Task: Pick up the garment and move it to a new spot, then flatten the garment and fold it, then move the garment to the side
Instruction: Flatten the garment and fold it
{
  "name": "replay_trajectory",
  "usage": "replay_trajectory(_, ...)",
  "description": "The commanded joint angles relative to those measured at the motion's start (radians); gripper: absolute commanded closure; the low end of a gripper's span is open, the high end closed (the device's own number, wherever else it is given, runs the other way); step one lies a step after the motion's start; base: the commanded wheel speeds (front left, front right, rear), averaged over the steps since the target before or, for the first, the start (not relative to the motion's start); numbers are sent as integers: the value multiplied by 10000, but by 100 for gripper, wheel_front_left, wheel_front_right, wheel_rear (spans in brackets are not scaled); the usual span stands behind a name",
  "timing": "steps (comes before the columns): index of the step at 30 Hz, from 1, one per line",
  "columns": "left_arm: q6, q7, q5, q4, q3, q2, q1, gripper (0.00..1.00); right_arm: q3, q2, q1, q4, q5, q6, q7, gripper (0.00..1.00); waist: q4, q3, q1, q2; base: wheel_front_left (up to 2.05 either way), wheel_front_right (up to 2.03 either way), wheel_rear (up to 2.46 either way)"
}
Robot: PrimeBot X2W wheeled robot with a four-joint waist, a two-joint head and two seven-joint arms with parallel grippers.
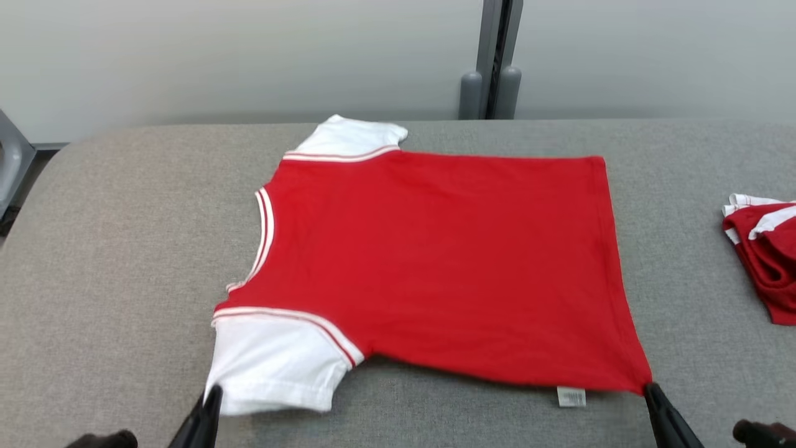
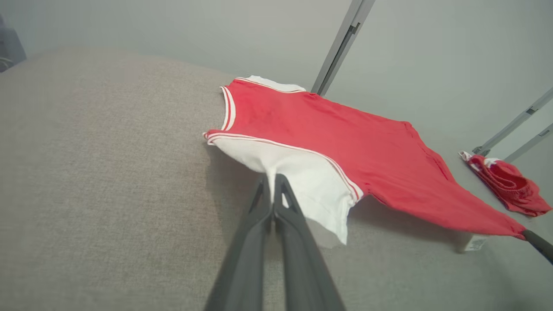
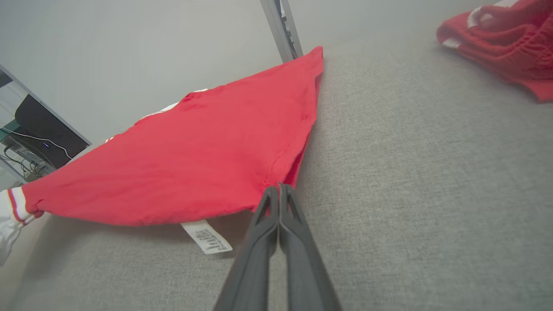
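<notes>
The garment point(image 1: 429, 261) is a red T-shirt with white sleeves, spread across the grey table point(image 1: 112, 249) with its collar to the left. My left gripper point(image 1: 212, 391) is shut on the near white sleeve point(image 2: 298, 177), pinching its edge and lifting it off the surface. My right gripper point(image 1: 648, 387) is shut on the near hem corner point(image 3: 281, 172), which is pulled into a raised point. A white care label point(image 1: 571, 396) hangs under the near hem. The left gripper point(image 2: 273, 178) and right gripper point(image 3: 278, 188) each show fabric between closed fingertips.
A second crumpled red and white garment point(image 1: 762, 255) lies at the table's right edge. A grey post point(image 1: 494, 62) stands behind the table against a pale wall. Bare grey cloth surface stretches to the left of the shirt and along the front edge.
</notes>
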Motion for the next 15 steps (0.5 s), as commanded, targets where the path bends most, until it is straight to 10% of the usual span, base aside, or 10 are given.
replay_trajectory(1,114,133,-48,-180,50,99,272,100,-144,-29,230,-121,-98,-3,107,100,46,-185,0,0,0,0,0)
replay_trajectory(15,696,504,-325,-1145,156,-56,979,100,-1293,600,1371,-1503,-812,-3,1363,100,127,-30,0,0,0,0,0)
